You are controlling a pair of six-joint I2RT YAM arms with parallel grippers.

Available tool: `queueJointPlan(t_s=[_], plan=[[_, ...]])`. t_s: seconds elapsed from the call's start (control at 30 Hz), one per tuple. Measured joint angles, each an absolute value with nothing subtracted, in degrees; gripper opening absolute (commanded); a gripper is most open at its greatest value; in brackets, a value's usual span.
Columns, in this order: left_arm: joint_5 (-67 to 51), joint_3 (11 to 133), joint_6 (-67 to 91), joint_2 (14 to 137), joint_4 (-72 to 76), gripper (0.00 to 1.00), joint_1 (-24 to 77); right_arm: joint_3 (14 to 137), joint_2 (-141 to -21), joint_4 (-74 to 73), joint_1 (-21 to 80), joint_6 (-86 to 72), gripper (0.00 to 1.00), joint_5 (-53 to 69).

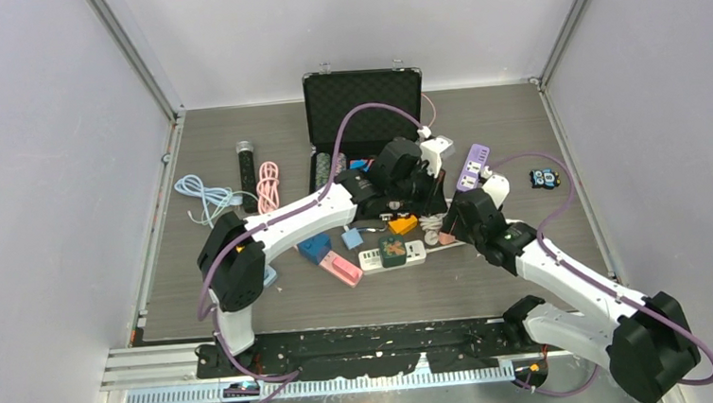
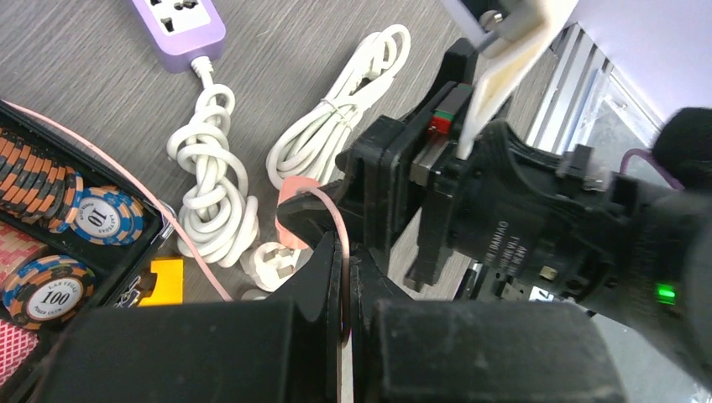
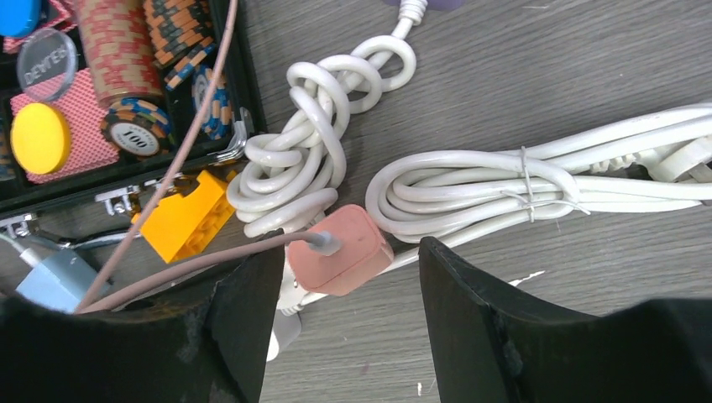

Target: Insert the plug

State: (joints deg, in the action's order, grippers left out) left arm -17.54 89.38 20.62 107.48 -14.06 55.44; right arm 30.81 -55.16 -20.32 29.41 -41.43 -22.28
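The right gripper stood with its jaws parted astride the pink plug, which hung by its cable above the table between the two black fingers. A gap showed between the plug and the finger on the right of the wrist view; whether the other finger touched it could not be told. The pink cable ran out of the plug's end and passed beside that other finger. The left gripper was clenched on this thin cable a little way back from the plug, the strand pinched between its closed fingers. Just beyond the plug lay a knotted white cord and, beside it, a tied white cord bundle. A yellow block sat at the front of the open chip case, which held stacked chips. Farther off, the knotted cord led to a purple power strip, and in the top view a white power strip lay near the plug, toward the left arm.
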Motion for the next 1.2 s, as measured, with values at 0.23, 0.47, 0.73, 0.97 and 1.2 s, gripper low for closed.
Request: queueJointPlan(t_s=[0.23,0.47,0.73,0.97,1.2], plan=[[-18.1,88.5,23.3,105.9,-14.1,0.0,55.2,32.1,-60.2,-20.2,30.5,-44.2,0.55,-23.9],[-18.1,87.8,24.0,105.6,-14.0,0.0,55.1,32.7,-60.8,-20.9,32.1,-45.5,0.53,-25.0],[-18.0,87.6,24.2,104.7,-14.5,0.0,54.6,34.1,-63.0,-21.7,32.3,-44.1,0.73,-25.1],[-18.2,87.3,25.1,104.6,-14.5,0.0,54.3,35.2,-65.2,-20.9,32.8,-43.0,0.66,-24.5],[-18.5,87.3,25.2,104.5,-15.5,0.0,54.1,35.4,-65.6,-20.8,33.3,-40.7,0.75,-24.8]])
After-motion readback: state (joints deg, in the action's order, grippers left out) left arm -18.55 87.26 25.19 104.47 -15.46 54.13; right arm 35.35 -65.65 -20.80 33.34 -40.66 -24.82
